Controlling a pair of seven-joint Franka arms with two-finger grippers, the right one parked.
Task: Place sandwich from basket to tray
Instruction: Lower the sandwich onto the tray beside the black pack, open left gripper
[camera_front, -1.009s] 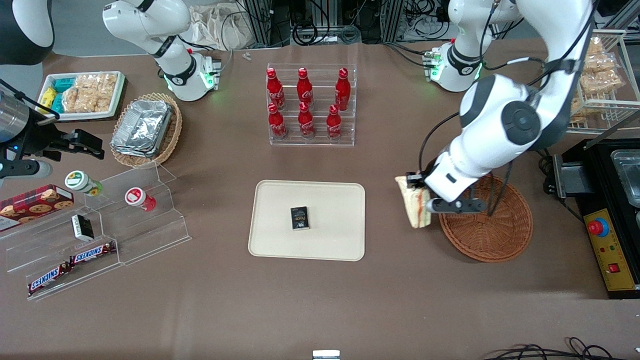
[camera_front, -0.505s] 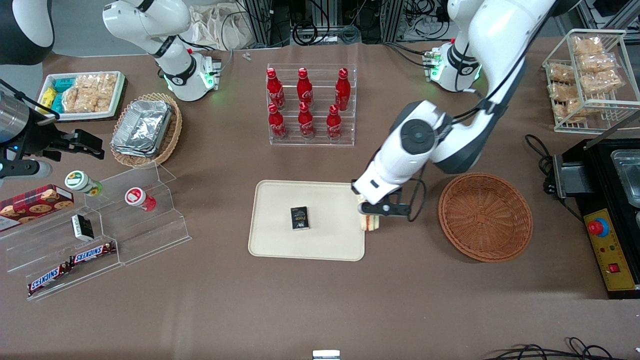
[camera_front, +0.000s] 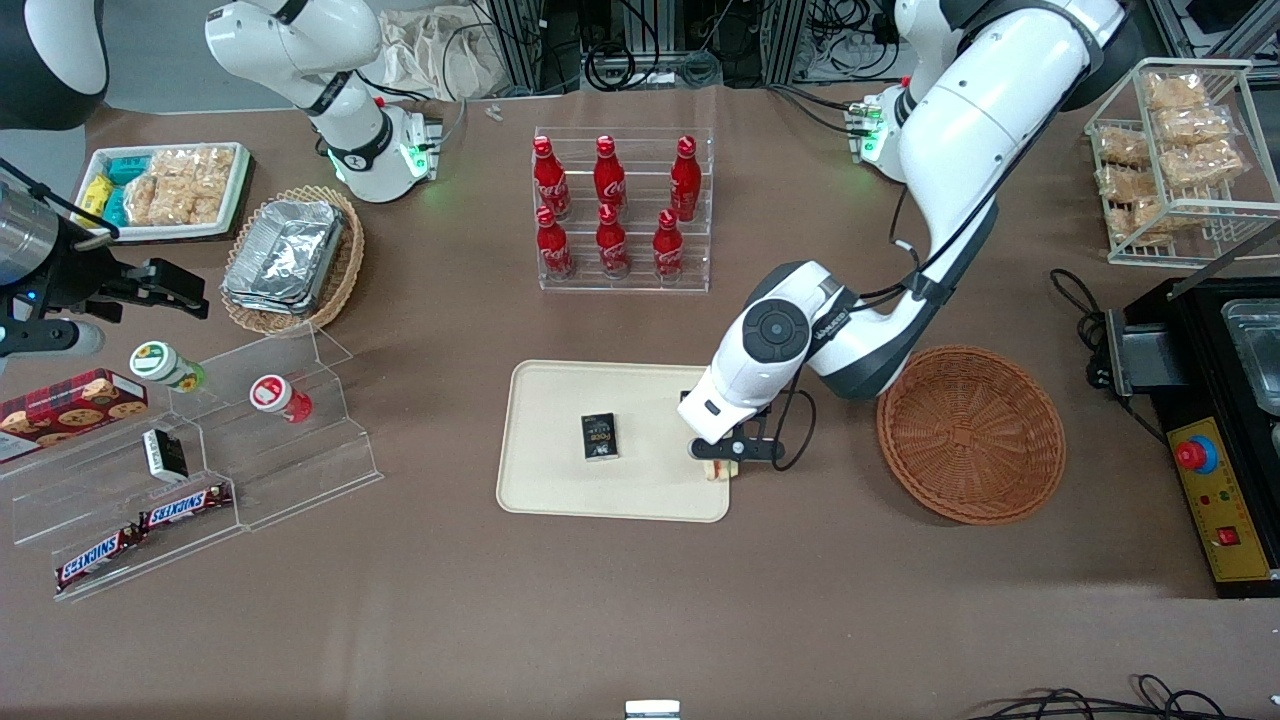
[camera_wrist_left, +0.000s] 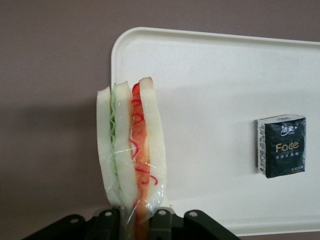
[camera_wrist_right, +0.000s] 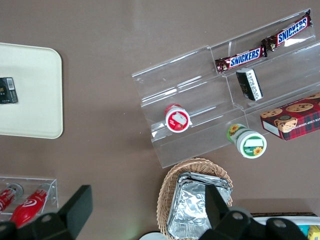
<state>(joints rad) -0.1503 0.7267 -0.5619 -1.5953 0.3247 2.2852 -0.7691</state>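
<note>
My left gripper (camera_front: 722, 462) is shut on the sandwich (camera_wrist_left: 131, 150), a plastic-wrapped wedge of white bread with red and green filling. It holds the sandwich upright over the cream tray's (camera_front: 560, 400) edge nearest the basket; in the front view only a sliver of the sandwich (camera_front: 716, 470) shows under the hand. In the left wrist view the tray (camera_wrist_left: 215, 75) lies under the sandwich. The reddish-brown wicker basket (camera_front: 970, 432) stands empty beside the tray, toward the working arm's end.
A small black tissue pack (camera_front: 599, 437) lies on the tray's middle. A clear rack of red cola bottles (camera_front: 620, 210) stands farther from the camera than the tray. Acrylic steps with snacks (camera_front: 190, 460) and a tan foil-container basket (camera_front: 290, 255) lie toward the parked arm's end.
My left gripper has carried the sandwich from above the basket's rim across the table to over the tray's edge, and has come lower. The basket now stands empty.
</note>
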